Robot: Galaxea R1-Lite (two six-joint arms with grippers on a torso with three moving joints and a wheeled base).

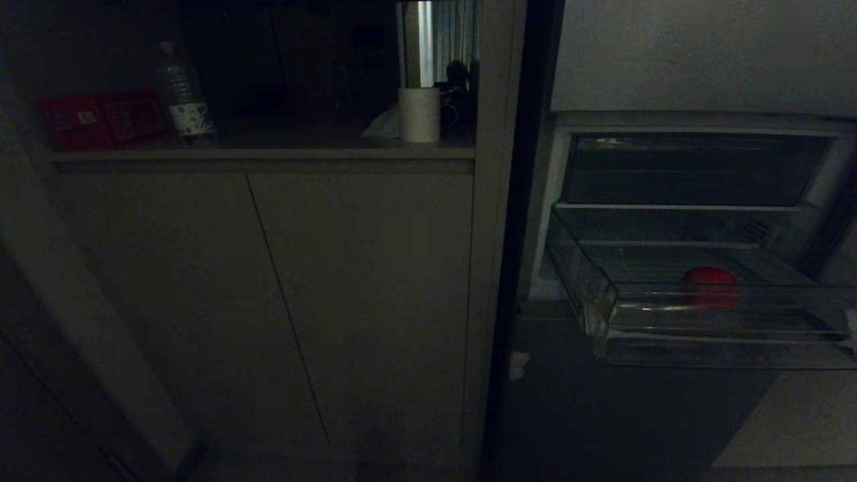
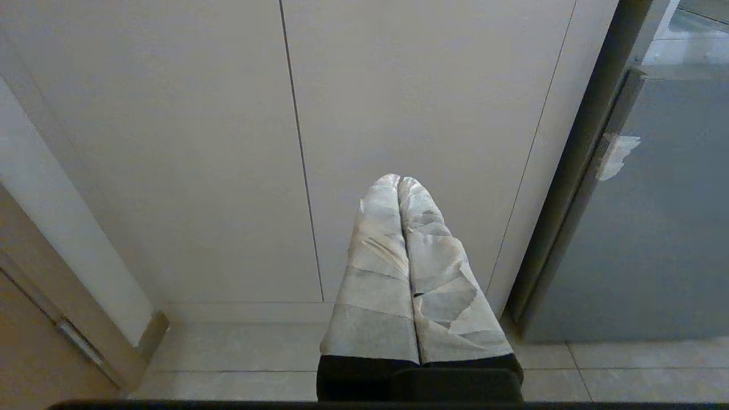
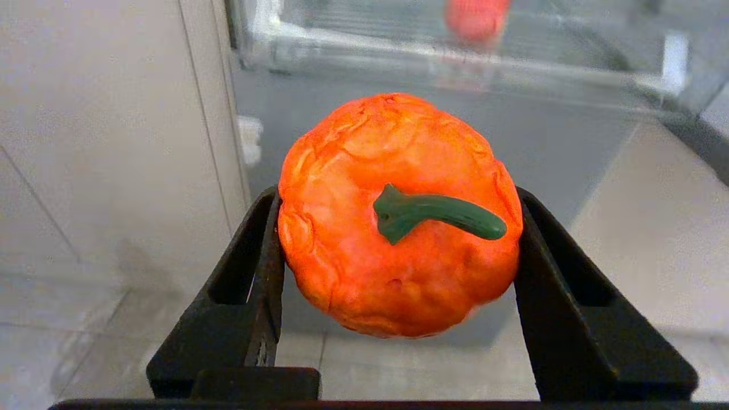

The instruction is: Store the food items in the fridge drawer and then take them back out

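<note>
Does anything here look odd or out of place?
Only small things: a torn whitish tape scrap clings to the fridge edge, and the left gripper's fingers are wrapped in pale, creased tape. Nothing is spilled or broken.

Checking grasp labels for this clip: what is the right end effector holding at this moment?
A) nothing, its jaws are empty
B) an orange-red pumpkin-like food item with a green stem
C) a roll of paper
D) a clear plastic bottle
B: in the right wrist view the right end effector has its jaws closed on the sides of the orange-red food item with a green stem, in front of the fridge drawer.
</note>
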